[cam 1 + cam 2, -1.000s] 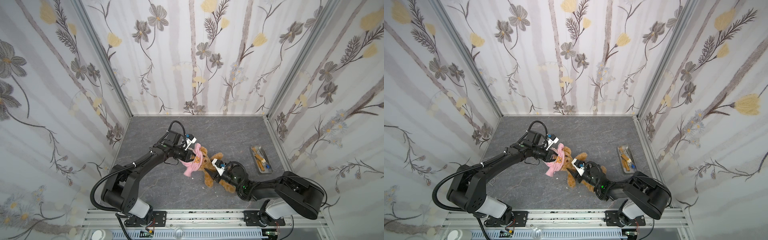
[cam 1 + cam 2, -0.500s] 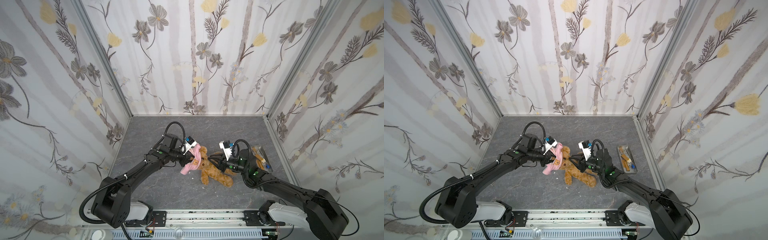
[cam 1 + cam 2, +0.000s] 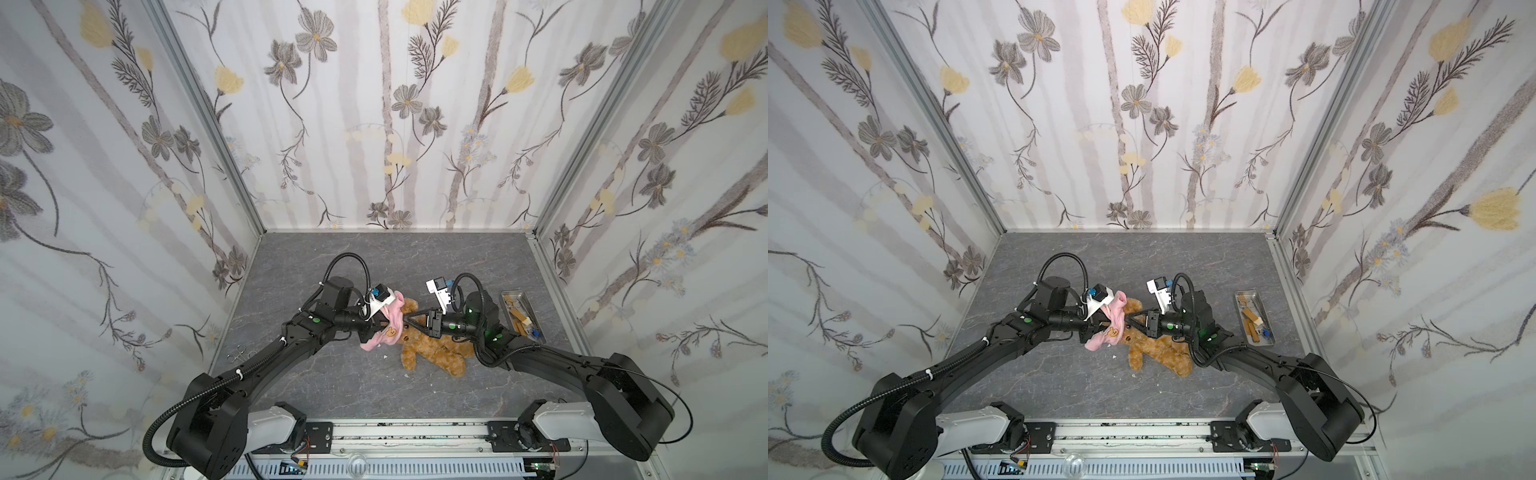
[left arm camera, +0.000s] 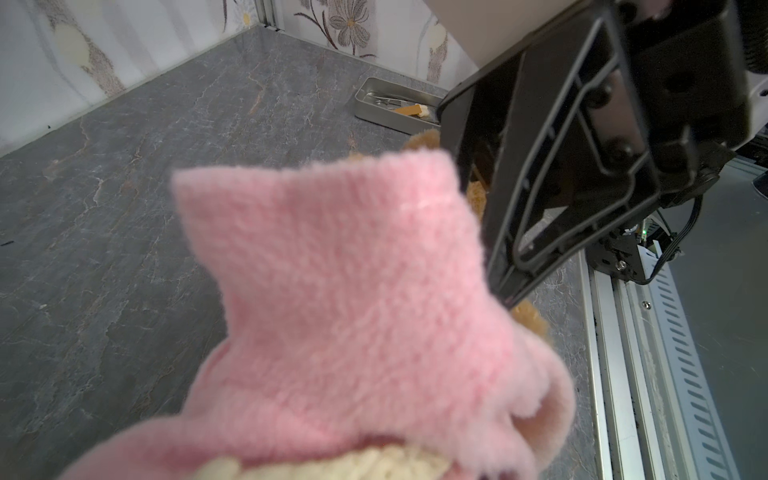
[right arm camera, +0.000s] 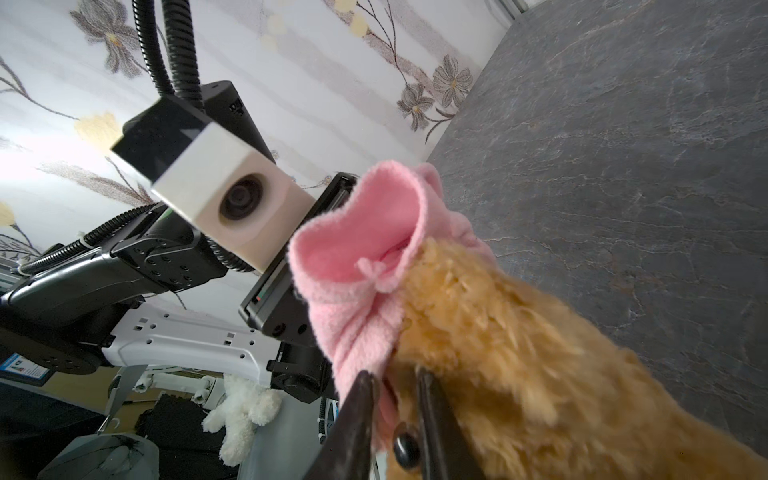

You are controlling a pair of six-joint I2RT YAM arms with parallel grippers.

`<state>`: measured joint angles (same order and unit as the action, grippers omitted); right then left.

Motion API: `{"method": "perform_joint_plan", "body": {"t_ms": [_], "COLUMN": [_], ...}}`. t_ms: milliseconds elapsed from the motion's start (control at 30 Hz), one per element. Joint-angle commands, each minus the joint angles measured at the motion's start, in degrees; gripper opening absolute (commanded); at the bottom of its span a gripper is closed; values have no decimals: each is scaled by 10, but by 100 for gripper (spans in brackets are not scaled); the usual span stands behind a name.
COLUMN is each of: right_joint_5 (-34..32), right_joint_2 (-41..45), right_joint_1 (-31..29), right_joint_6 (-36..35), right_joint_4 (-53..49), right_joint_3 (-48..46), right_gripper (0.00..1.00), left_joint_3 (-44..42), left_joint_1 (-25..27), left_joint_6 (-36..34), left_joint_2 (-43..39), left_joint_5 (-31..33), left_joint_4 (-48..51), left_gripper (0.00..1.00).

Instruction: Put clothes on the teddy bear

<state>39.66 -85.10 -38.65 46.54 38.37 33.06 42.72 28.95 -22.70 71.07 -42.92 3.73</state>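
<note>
Task early, most of it left. Teddy bear (image 3: 432, 353) lay on the desk (image 3: 332, 386) near the middle, between the two arms, with its head toward the left arm and its legs sprawled toward the near rail. Pink hoodie (image 3: 382, 338) was bunched up against the bear's head only, with its orange bear patch facing up in both top views. One ear, the torso, both arms and both legs were bare fur. No arm was in a sleeve and nothing had been pulled down the body. Whether any of the head sat inside the opening, could not tell.

Left hand (image 3: 376, 326) was closed tight, gripping the hoodie, and pink fabric filled the left wrist view. Right hand (image 3: 409, 321) was narrow, and in the right wrist view its fingertips (image 5: 361, 415) were still part open at the hoodie's hem, right by the bear's face beside one eye, with some fur between them.

Judged step: stretching the opening to get it over the head. Left to do: head through, both arms into sleeves, hem down over the torso. Metal tray (image 3: 505, 295) sat apart on the right side, not involved.
</note>
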Motion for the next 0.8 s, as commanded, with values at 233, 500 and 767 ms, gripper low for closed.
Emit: {"method": "perform_joint_plan", "body": {"t_ms": [233, 500, 767], "right_joint_5": [-4, -17, -73], "right_joint_2": [-23, -34, -10], "right_joint_1": [-8, -9, -2], "right_joint_6": [35, 39, 48], "right_joint_4": [48, 38, 19], "right_joint_3": [18, 31, 19], "right_gripper": [23, 11, 0], "left_joint_3": [-4, -6, -8], "left_joint_1": [5, 8, 11], "left_joint_6": [-16, -19, -23], "left_joint_2": [-1, -2, -10], "left_joint_5": [4, 18, 24], "left_joint_4": [-27, -27, -27], "left_gripper": [0, 0, 0]}}
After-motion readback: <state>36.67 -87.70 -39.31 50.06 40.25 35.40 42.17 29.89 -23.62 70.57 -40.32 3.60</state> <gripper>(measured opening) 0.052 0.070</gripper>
